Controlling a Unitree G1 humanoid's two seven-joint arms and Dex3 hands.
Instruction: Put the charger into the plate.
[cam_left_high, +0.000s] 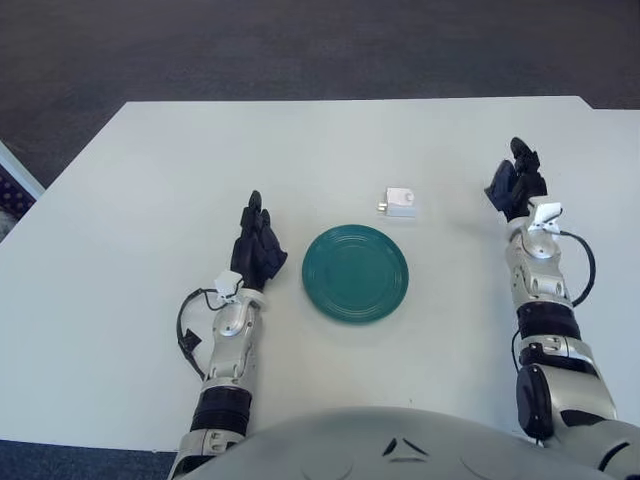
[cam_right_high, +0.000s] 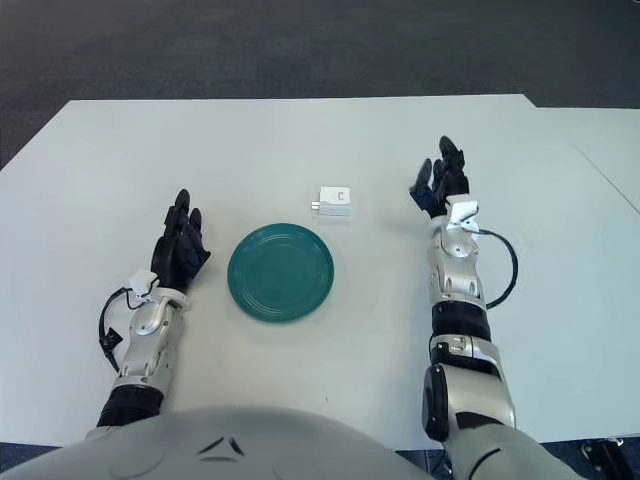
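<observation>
The white table (cam_left_high: 140, 180) carries a green plate (cam_left_high: 355, 273) near its middle, empty. The right hand (cam_left_high: 516, 183), fingers spread, is raised beside the charger (cam_left_high: 400, 203) for a reach; the left hand (cam_left_high: 258, 245), spread, shows left of the plate. The charger lies flat behind the plate, long axis crosswise, prongs pointing left.

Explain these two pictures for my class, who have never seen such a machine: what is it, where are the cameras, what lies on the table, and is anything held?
This is a humanoid robot looking down at a white table. Both pictures come from two cameras in its head, set slightly apart. A green plate lies between its arms, with a small white charger just beyond it. The left robot hand shows left of the plate; the right robot hand is raised to the right of the charger. Both are open, holding nothing.
</observation>
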